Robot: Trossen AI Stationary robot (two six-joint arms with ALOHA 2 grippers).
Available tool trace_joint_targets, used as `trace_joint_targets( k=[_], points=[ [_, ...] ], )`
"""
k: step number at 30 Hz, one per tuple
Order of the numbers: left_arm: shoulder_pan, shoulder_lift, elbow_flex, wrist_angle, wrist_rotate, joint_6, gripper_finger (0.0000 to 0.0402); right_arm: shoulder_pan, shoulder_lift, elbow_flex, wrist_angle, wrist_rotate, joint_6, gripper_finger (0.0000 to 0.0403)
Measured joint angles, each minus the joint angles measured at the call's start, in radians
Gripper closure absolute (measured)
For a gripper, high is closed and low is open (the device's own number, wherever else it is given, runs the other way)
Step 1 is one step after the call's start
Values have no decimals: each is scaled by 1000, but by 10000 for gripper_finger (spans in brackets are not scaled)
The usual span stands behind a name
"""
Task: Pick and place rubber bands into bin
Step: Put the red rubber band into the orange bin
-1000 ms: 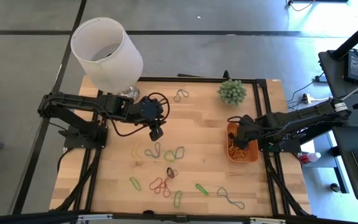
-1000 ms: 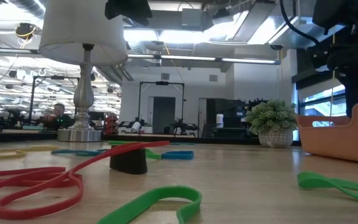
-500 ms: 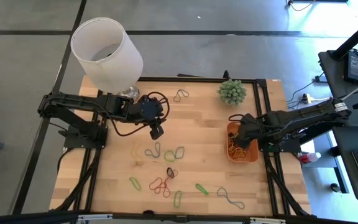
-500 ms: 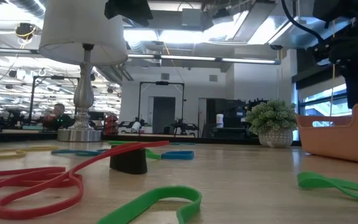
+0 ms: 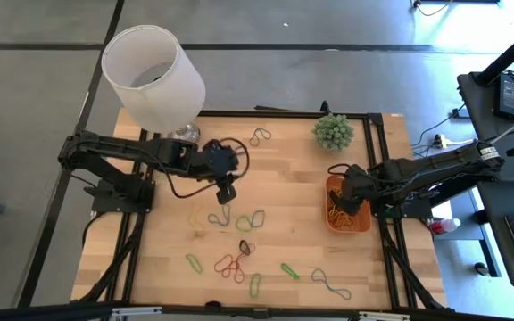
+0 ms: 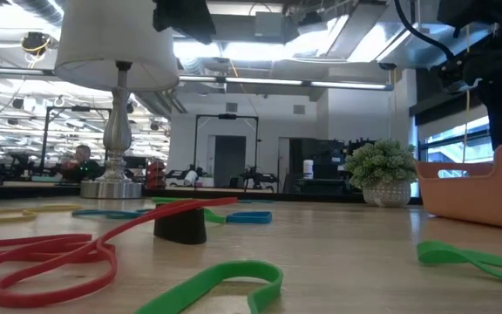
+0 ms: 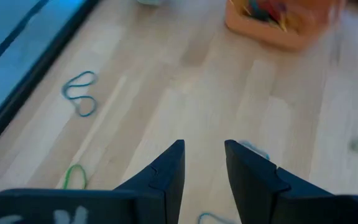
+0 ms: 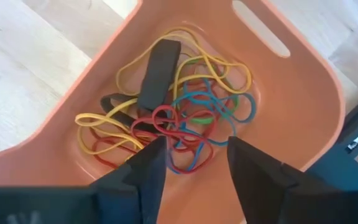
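Right gripper (image 8: 191, 163), jaws apart and empty, over the bin (image 5: 347, 226) of rubber bands (image 8: 185, 118) (right desk edge); left gripper (image 5: 226, 190), parted, mid-desk.

We note two dark, near-black jointed arms with black cables looping loosely beside their wrists. The left end effector (image 7: 204, 163) carries two matte black fingers, wedge-shaped, tapering to blunt tips. The right end effector (image 8: 192, 160) has matching dark, angular fingers with bevelled edges.
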Motion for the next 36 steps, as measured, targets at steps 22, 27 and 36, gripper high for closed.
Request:
trace_joint_targets(
  k=[22,27,36],
  points=[
    [-270,407,0,85,211,-286,290,0,0,0,0,3,-357,235],
    [-340,482,0,105,240,-465,290,0,0,0,16,14,-425,235],
    [-425,589,0,39,325,-667,290,0,0,0,75,30,-501,235]
  ],
)
